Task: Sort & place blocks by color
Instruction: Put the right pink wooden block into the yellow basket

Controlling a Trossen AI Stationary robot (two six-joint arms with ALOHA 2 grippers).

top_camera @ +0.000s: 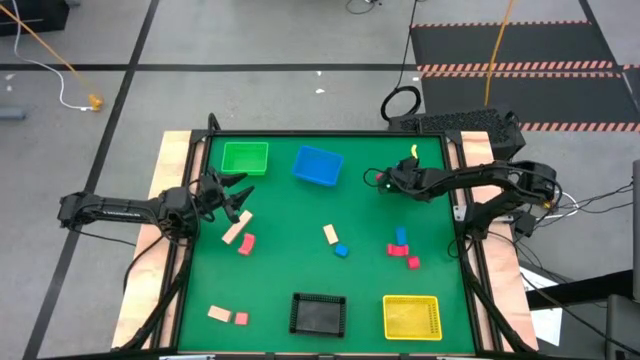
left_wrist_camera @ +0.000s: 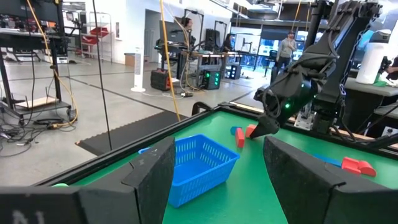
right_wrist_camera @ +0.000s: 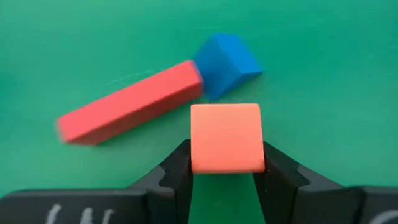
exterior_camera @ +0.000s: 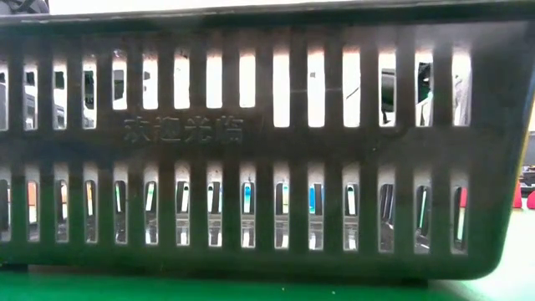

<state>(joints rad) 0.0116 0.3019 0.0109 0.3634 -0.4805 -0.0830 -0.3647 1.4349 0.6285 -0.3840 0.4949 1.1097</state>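
Observation:
My right gripper [top_camera: 384, 181] [right_wrist_camera: 225, 169] hangs over the table's far right part and is shut on a pink-red cube [right_wrist_camera: 225, 137]. Below it on the green mat lie a pink-red bar [right_wrist_camera: 130, 102] and a blue block [right_wrist_camera: 225, 59], touching end to end. My left gripper [top_camera: 232, 197] [left_wrist_camera: 211, 180] is open near the left edge, by the green basket [top_camera: 245, 157], holding nothing. Other blocks lie flat on the mat: a tan bar [top_camera: 238, 228], a red one [top_camera: 247, 244], a tan one [top_camera: 330, 234] and a blue one [top_camera: 341, 250]. My right gripper pinches the pink-red cube by two opposite side faces [right_wrist_camera: 194, 149], one finger [right_wrist_camera: 177, 168] on each. The fingers come from above, pointing down. The cube is lifted clear of the mat, level, its top face toward the wrist camera.
Blue basket [top_camera: 318, 165] at the far middle, black basket [top_camera: 318, 313] and yellow basket [top_camera: 411, 317] at the near edge. The black basket's wall [exterior_camera: 267, 142] fills the low view. Tan and red blocks [top_camera: 229, 316] lie near left; red and blue blocks [top_camera: 402, 248] right.

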